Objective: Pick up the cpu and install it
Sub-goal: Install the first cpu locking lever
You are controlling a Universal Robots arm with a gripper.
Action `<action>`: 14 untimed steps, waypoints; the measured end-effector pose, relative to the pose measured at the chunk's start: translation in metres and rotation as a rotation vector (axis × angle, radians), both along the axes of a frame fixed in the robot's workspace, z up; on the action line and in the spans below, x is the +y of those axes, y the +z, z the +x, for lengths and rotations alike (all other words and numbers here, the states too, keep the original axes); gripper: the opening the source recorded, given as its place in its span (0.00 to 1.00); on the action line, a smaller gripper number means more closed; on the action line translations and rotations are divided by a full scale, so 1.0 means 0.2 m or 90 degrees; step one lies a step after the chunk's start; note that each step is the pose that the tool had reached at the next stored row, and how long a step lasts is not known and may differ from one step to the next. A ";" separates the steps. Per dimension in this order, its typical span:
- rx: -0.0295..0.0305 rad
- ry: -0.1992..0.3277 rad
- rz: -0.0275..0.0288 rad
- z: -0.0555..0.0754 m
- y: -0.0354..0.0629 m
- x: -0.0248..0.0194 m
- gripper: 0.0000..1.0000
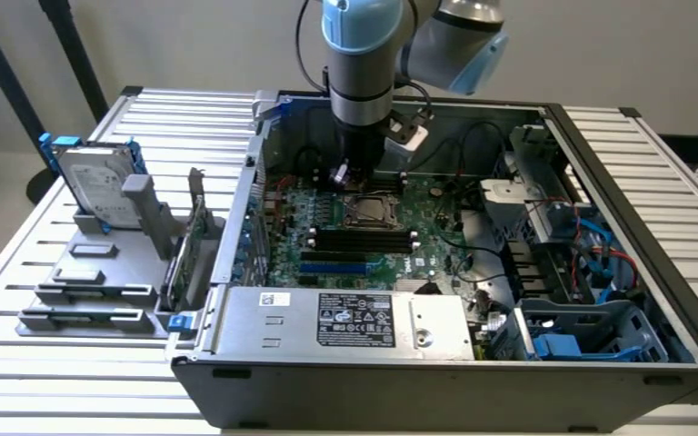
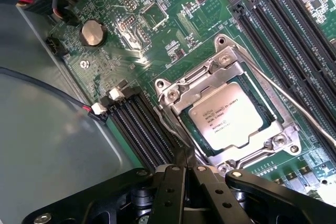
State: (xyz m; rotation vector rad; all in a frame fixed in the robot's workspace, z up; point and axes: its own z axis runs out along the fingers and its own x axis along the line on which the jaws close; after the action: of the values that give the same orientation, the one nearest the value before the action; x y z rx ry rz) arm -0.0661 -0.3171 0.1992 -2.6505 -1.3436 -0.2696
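Hovering tool (image 2: pixel 185 167), fingers together, empty, just beside socket edge; cpu (image 2: pixel 230 116) seated.

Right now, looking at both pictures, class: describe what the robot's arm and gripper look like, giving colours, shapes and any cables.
The arm is built of rounded silver-grey cylindrical segments with light blue caps at the joints. A thin dark cable runs down beside it. Below the wrist sits a black section with a white connector block on its side. The gripper is matt black metal, made of flat linkage bars joined by small silver-headed screws.
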 end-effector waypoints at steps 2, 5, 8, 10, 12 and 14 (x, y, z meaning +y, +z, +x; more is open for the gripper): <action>0.0000 0.000 -0.0001 0.00 0.000 0.000 0.11; 0.0001 0.000 -0.0004 0.00 0.000 0.000 0.11; 0.0001 0.000 -0.0006 0.00 0.000 0.000 0.11; 0.0001 0.000 -0.0007 0.00 0.001 0.000 0.11; 0.0001 0.000 -0.0006 0.00 0.000 0.000 0.11; 0.0001 0.000 -0.0006 0.01 0.000 0.000 0.11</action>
State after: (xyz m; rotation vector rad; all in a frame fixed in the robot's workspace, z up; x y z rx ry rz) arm -0.0645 -0.3171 0.1993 -2.6513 -1.3440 -0.2689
